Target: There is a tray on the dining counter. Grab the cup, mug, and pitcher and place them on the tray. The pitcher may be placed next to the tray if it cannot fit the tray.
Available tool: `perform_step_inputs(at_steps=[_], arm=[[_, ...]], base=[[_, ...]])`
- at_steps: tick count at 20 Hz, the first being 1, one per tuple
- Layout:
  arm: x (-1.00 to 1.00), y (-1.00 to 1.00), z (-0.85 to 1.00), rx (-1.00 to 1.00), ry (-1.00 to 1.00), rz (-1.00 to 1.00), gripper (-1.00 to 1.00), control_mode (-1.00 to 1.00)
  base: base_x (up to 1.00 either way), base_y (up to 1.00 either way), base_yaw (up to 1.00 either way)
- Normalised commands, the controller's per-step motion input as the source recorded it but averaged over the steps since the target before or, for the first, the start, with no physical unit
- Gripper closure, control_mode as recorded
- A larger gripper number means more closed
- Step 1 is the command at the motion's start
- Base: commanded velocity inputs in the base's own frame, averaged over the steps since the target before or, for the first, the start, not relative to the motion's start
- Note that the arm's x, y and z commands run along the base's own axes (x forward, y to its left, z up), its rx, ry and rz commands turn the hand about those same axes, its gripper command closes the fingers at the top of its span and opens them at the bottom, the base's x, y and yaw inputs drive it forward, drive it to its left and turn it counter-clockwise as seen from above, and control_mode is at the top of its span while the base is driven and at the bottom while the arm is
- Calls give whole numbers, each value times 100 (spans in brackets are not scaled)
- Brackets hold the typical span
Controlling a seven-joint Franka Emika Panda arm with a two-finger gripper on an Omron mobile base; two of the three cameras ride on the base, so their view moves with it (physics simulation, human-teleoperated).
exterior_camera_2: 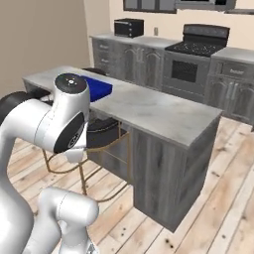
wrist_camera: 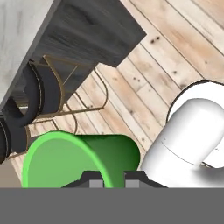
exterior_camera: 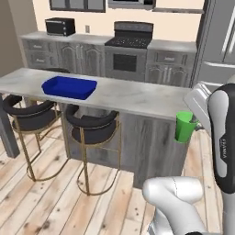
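Left base view: the cup (exterior_camera: 184, 126), bright green and upright, hangs in the air just off the near right corner of the dining worktop (exterior_camera: 137, 96), level with its edge and over the plank floor (exterior_camera: 55, 197); the hand itself shows here between the cup and the white and dark arm at the right edge. The blue tray (exterior_camera: 69, 87) lies well apart from the cup, toward the left end of the marble top, with nothing in it. Two black stools (exterior_camera: 92, 126) with gold frames stand under that end.

Right base view: the same worktop seen from the other side, with the tray (exterior_camera_2: 99, 88) partly covered by the arm's round joint; the back wall carries a black range (exterior_camera_2: 196, 59) and a dark microwave (exterior_camera_2: 129, 27).

Hand view: the hand (wrist_camera: 113, 177) is narrowed on the cup (wrist_camera: 74, 159), its two dark fingertips (wrist_camera: 94, 178) pinching the green wall beside the open rim. Beyond the cup the view shows the dark wooden side of the worktop base, the stools and the floor.
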Motion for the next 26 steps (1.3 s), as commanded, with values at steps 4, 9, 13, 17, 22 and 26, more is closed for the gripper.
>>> perform_step_inputs(at_steps=[4, 9, 13, 17, 22, 26], arm=[[0, 0, 0, 0, 0, 0, 100, 100], [0, 0, 0, 0, 0, 0, 100, 100], [0, 0, 0, 0, 0, 0, 100, 100], [0, 0, 0, 0, 0, 0, 100, 100], [0, 0, 0, 0, 0, 0, 100, 100], [0, 0, 0, 0, 0, 0, 100, 100]], base=[[90, 100, -17], [89, 100, -22], [79, 100, -27], [72, 100, -34], [68, 86, -40], [84, 62, -39]])
